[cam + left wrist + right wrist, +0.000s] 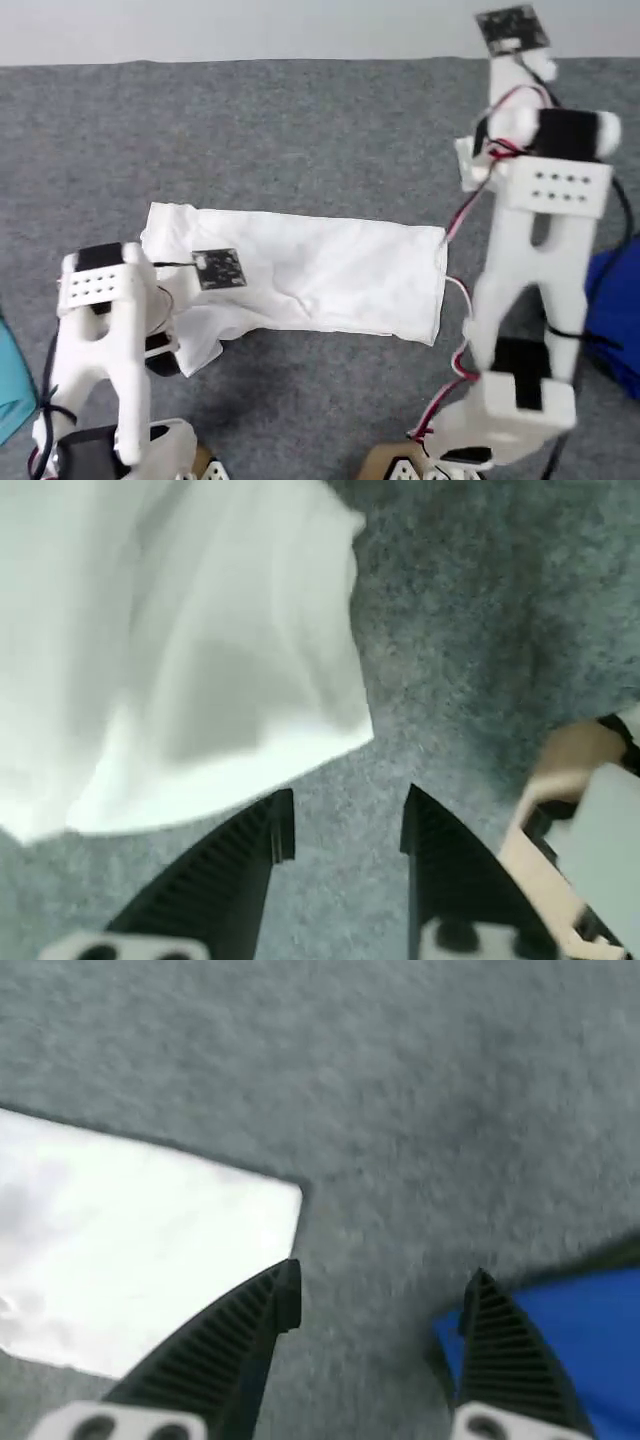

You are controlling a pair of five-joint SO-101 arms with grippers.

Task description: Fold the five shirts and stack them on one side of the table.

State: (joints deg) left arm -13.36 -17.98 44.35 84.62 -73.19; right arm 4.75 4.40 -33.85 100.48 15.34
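A white shirt (310, 275), folded into a long strip, lies flat across the middle of the grey table. My left gripper (348, 822) hovers open over bare carpet just off the shirt's sleeve end (180, 650), with nothing between its fingers. Beyond the shirt's opposite end, my right gripper (385, 1295) is open too and holds nothing, above the carpet between the white shirt's corner (150, 1245) and a blue shirt (565, 1325). The blue shirt (612, 310) lies at the table's right edge, partly behind the right arm.
A teal cloth (12, 385) shows at the left edge. Both arm bases stand at the near edge, one of them tan (560, 780) close to my left gripper. Grey carpet (300, 130) stretches bare behind the white shirt.
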